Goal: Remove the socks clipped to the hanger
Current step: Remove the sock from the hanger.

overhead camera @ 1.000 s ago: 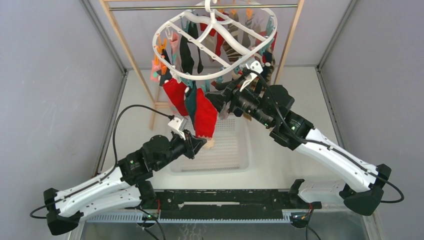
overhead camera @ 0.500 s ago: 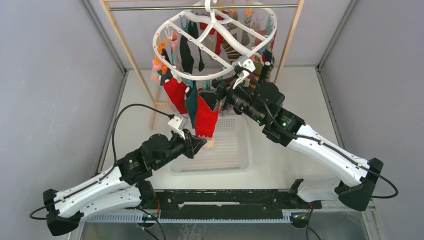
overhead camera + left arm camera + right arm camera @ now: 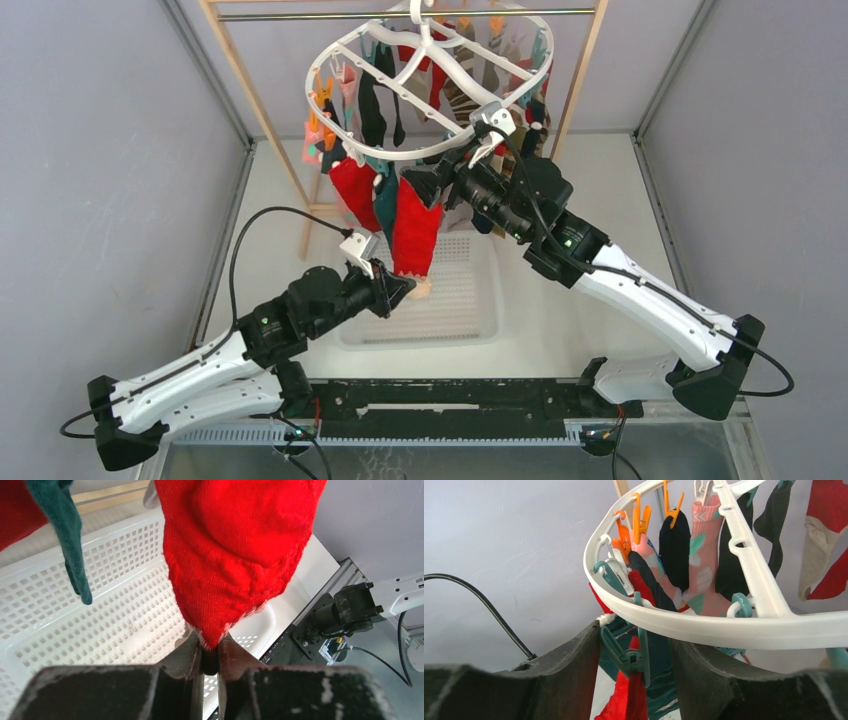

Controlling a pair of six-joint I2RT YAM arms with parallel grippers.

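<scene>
I see white shells on the long links of the left arm and the right arm, with black joint housings and black end caps. A thin black cable loops off the left arm. Each wrist carries a white bracket. The left gripper has scuffed dark fingers, while the right gripper has broad matte black ones.

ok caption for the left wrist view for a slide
Left tool pinching the tip of a hanging red sock above the white mesh basket.
</scene>
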